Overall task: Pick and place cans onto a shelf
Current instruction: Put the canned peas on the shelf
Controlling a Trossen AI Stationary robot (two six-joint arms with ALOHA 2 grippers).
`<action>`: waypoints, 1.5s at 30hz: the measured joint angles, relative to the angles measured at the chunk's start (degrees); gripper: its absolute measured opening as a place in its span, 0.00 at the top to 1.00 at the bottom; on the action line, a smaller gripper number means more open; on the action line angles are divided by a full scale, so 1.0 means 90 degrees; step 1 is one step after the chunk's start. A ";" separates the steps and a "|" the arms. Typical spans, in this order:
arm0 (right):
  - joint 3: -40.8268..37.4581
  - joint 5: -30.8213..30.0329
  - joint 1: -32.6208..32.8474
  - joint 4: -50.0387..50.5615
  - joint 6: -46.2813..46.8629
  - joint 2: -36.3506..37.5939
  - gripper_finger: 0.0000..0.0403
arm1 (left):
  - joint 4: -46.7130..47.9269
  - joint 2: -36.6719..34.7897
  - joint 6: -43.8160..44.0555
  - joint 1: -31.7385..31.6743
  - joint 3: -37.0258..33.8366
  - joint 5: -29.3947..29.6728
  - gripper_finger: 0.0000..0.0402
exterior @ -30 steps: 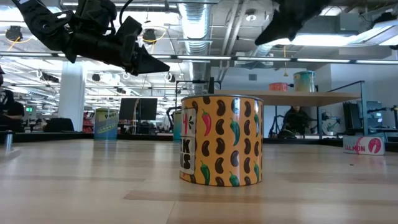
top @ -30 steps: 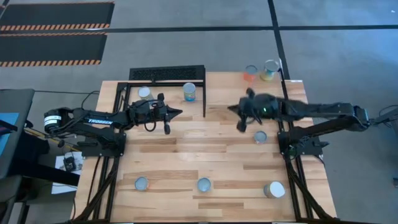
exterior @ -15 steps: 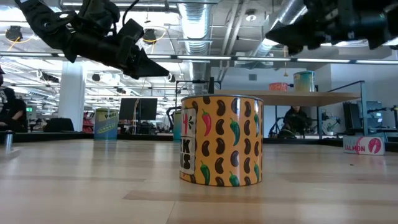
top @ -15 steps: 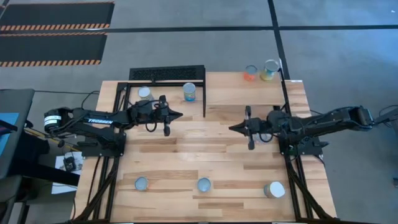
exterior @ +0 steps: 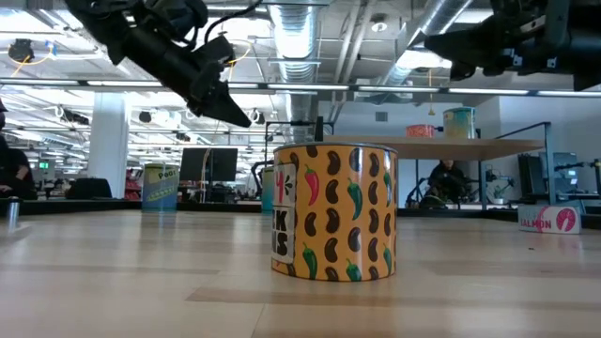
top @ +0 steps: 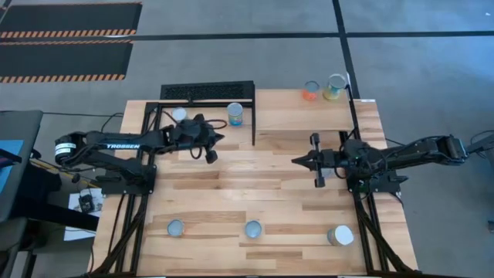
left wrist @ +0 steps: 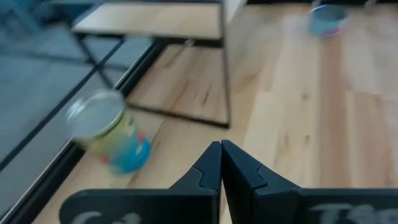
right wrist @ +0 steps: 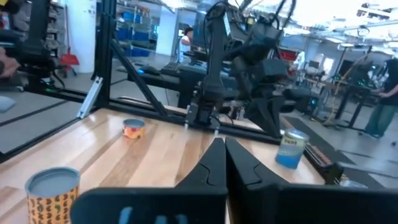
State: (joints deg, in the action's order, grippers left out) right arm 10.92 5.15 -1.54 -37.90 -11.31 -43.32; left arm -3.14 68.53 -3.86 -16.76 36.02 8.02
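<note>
My left gripper [top: 221, 138] is shut and empty above the table's far left part, between a silver-topped can [top: 179, 114] and a blue-green can [top: 235, 114]; it also shows in the low view [exterior: 246, 119]. That second can shows in the left wrist view [left wrist: 109, 130]. My right gripper [top: 296, 161] is shut and empty over the table's middle right. The shelf [top: 285, 112] stands at the far right with its black post [top: 253, 120]. An orange can [top: 311, 90] and a green can [top: 334, 86] stand on its far edge. Three cans [top: 253, 229] stand along the near edge.
A black mesh rack [top: 207, 91] stands at the far edge left of the shelf. The bean-label can [exterior: 333, 223] is close to the low camera. A salmon tin [exterior: 549, 218] stands at the right. The table's middle is bare wood [top: 247, 181].
My right gripper has gone from beside the shelf toward the near edge, then a little toward the right edge, and now covers a can that stood there. My left gripper has shifted a little toward the far edge and tipped its tips downward. Both stay shut.
</note>
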 joint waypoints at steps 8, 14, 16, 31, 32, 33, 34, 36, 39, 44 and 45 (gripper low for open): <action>0.0000 0.0010 0.0000 0.0025 -0.0251 0.0023 0.99 | 0.2809 0.0000 0.0772 -0.0102 0.1067 0.1220 0.90; 0.0000 0.0007 0.0000 0.0092 -0.0222 0.0030 0.99 | 0.4025 -0.0002 0.0991 -0.0753 0.1461 0.1324 0.76; 0.0000 0.0006 0.0007 0.0209 -0.0115 0.0067 0.99 | 0.4315 0.0000 0.1000 -0.1066 0.1465 0.1316 0.71; 0.0002 0.0117 0.0333 0.1473 0.0152 0.1203 0.98 | 0.5398 0.0000 0.0102 -0.2154 0.1464 0.1315 0.58; 0.0002 0.0114 0.0355 0.1511 0.0151 0.1336 0.98 | 0.5464 0.0000 0.0103 -0.2206 0.1465 0.1330 0.58; 0.0005 0.0113 0.0354 0.1557 0.0139 0.1456 0.98 | 0.5500 0.0000 0.0118 -0.2262 0.1463 0.1332 0.58; 0.0005 0.0109 0.0346 0.1624 0.0099 0.1568 0.98 | 0.5503 0.0000 0.0124 -0.2305 0.1463 0.1332 0.58; 0.0005 0.0100 0.0314 0.1704 0.0021 0.1739 0.98 | 0.5552 0.0000 0.0096 -0.2384 0.1463 0.1334 0.58; 0.0005 0.0092 0.0225 0.1726 -0.0176 0.1878 0.98 | 0.5571 0.0000 -0.0079 -0.2510 0.1463 0.1339 0.58; 0.0005 0.0092 0.0062 0.1740 -0.0253 0.1891 0.98 | 0.5506 0.0067 -0.0421 -0.2631 0.1463 0.1355 0.58; 0.0005 0.0090 0.0029 0.1758 -0.0252 0.1893 0.98 | 0.5504 0.0121 -0.0505 -0.2658 0.1463 0.1353 0.58</action>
State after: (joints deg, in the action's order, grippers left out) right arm 10.96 5.96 -1.28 -22.08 -13.58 -26.29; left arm 46.40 69.62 -8.41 -40.69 49.19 20.20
